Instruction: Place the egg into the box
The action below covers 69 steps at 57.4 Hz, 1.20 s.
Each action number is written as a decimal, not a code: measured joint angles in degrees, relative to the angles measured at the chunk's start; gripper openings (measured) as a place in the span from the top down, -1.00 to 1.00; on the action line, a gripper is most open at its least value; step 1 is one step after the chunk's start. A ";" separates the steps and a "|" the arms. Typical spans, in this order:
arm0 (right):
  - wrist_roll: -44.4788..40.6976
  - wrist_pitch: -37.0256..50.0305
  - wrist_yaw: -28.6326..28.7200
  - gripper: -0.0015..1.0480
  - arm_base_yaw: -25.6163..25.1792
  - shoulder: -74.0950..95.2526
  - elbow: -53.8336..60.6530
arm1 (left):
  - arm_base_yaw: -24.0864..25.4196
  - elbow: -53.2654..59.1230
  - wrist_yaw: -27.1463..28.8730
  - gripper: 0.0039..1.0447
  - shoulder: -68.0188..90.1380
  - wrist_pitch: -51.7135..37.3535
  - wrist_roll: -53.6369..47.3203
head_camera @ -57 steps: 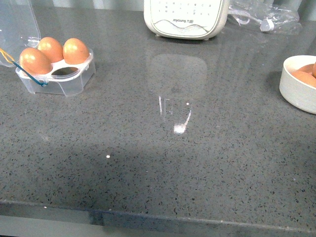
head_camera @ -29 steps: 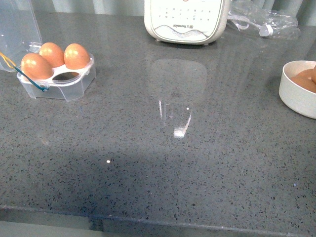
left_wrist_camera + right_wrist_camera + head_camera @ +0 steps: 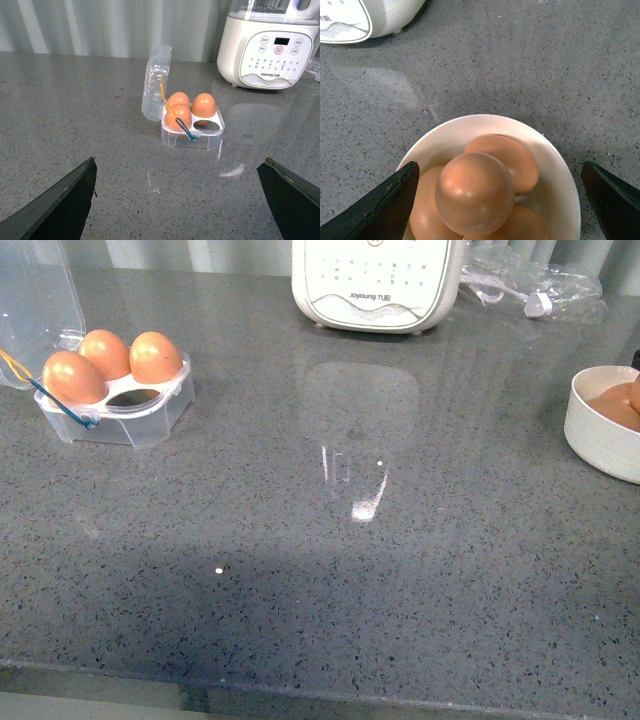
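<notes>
Three slots of the box hold eggs and one is empty. The egg sits atop the pile in the bowl, not yet grasped. The right gripper hangs wide open over it, and the left gripper is wide open and empty, facing the box

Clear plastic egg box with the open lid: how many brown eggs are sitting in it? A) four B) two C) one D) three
D: the clear plastic egg box holds three orange-brown eggs, and its fourth slot is empty.
</notes>
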State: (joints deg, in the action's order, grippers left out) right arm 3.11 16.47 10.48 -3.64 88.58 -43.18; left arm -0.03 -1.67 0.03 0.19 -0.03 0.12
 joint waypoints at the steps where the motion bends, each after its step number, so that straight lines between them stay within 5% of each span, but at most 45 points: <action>1: 0.13 0.15 0.22 -0.86 -0.11 0.11 0.13 | 0.00 0.00 0.00 -0.87 0.00 0.00 0.00; 9: 0.26 0.94 0.83 -0.81 -0.35 0.26 1.18 | 0.00 0.02 0.00 -0.87 0.00 0.00 0.00; 28: 0.09 1.60 0.85 0.14 0.61 0.28 2.01 | 0.00 0.02 0.00 -0.87 0.00 0.00 0.00; 69: -2.21 0.96 -0.70 0.19 6.86 -7.67 1.40 | 0.00 0.00 0.00 -0.87 0.00 0.00 0.00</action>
State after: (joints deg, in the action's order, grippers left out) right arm 0.91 17.43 9.78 3.22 80.90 -41.78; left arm -0.03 -1.67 0.03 0.19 -0.03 0.12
